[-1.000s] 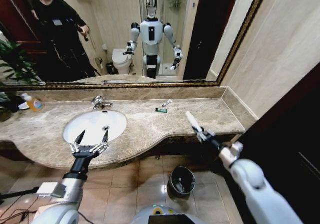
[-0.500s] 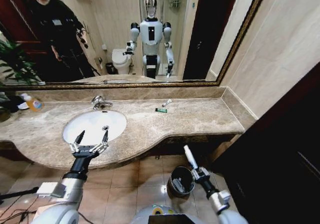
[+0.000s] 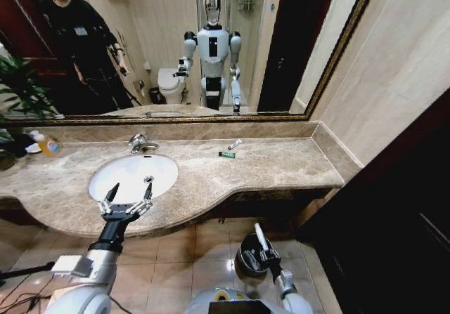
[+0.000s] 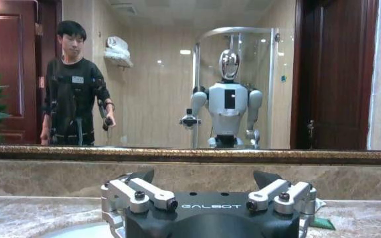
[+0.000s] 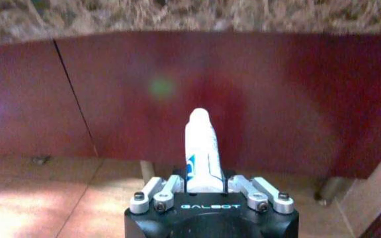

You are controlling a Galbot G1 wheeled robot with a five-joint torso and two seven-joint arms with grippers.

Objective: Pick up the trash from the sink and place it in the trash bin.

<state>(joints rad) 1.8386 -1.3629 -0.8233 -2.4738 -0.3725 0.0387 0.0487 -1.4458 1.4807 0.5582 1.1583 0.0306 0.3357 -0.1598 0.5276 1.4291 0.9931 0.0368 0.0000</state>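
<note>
Lowered from table height over the last second, the right gripper (image 3: 261,249) now sits down by the floor, right over the rim of the trash bin (image 3: 247,258). Its fingers are clamped on a white tube (image 3: 259,236) with a blue mark, which sticks straight out past the fingertips; in the right wrist view the same tube (image 5: 200,148) is pinched between the two fingers (image 5: 170,184), pointing toward the dark red cabinet front (image 5: 277,99) under the table. The bin stands on the tiled floor (image 3: 176,258), just beneath and touching distance from those fingers.

The left gripper (image 3: 126,191) has not shifted: it hovers at the near edge of the sink (image 3: 133,173), fingers spread apart with nothing between them. From the left wrist view its two fingers (image 4: 137,191) stand wide, facing the mirror (image 4: 177,74).

Beyond the sink, well away from both sets of fingers, two tubes lie on the table (image 3: 281,159): a dark green tube (image 3: 226,155) and a small white tube (image 3: 235,144) just behind it. A faucet (image 3: 139,142) stands behind the basin, and an orange bottle (image 3: 45,143) sits at the far left of the table.
</note>
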